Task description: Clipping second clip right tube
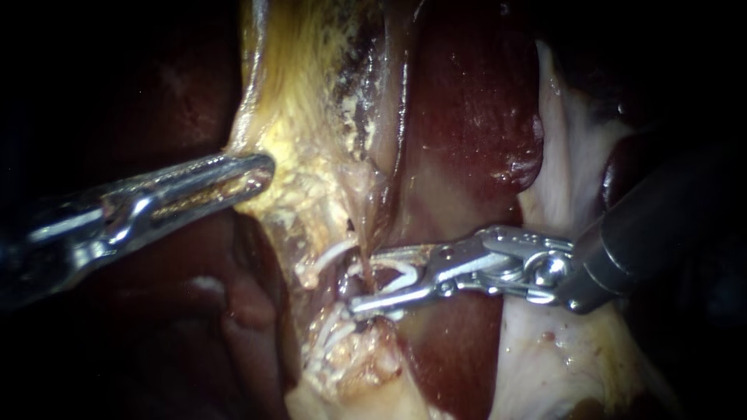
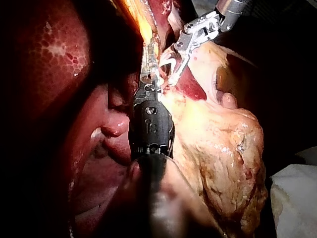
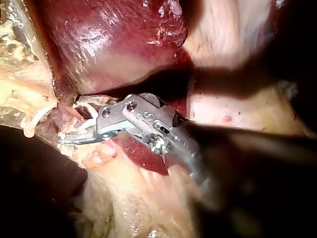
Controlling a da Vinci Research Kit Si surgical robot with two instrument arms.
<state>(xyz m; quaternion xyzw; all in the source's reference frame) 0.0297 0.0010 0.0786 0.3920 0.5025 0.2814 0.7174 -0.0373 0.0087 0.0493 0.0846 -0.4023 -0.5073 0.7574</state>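
My left instrument (image 1: 261,173) comes in from the left, its jaws shut on the edge of the yellowish gallbladder (image 1: 303,117); the left wrist view shows the same hold (image 2: 148,62). My right instrument (image 1: 364,280) reaches in from the right. Its jaws stand apart with a white clip (image 1: 403,271) seated between them, touching both. They straddle a thin pinkish tube (image 1: 352,274), which also shows in the right wrist view (image 3: 67,116) between the jaws (image 3: 72,126). Another white clip (image 1: 328,254) sits on the tissue just left of the jaws. More white clips (image 1: 331,333) lie lower down.
Dark red liver (image 1: 467,117) fills the middle behind the right instrument's jaws. Pale white tissue (image 1: 560,171) lies to the right, under the shaft. Dark red liver (image 2: 59,59) bulges beside the left instrument's shaft. A white gauze pad (image 2: 297,198) lies off the tissue.
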